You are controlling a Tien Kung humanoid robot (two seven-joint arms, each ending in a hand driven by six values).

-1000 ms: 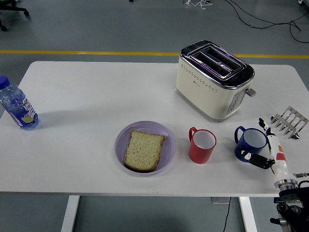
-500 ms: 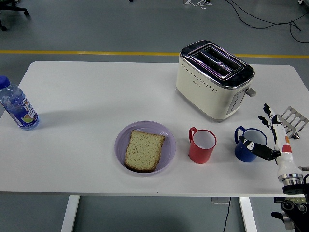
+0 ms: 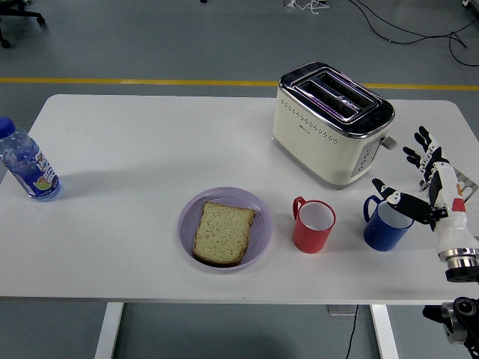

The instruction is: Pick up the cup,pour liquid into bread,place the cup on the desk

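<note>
The robot's right hand (image 3: pixel 425 187) is lifting higher beside the blue ceramic cup (image 3: pixel 387 224) by the red mug (image 3: pixel 313 225), fingers spread, gripping nothing, so it's probably drawing away from the cup.

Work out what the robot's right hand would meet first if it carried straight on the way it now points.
Probably nothing: the right hand, fingers spread, points to the back, slightly left, with its thumb over the blue mug's rim. It's above the mug, though how far is unclear.
</note>
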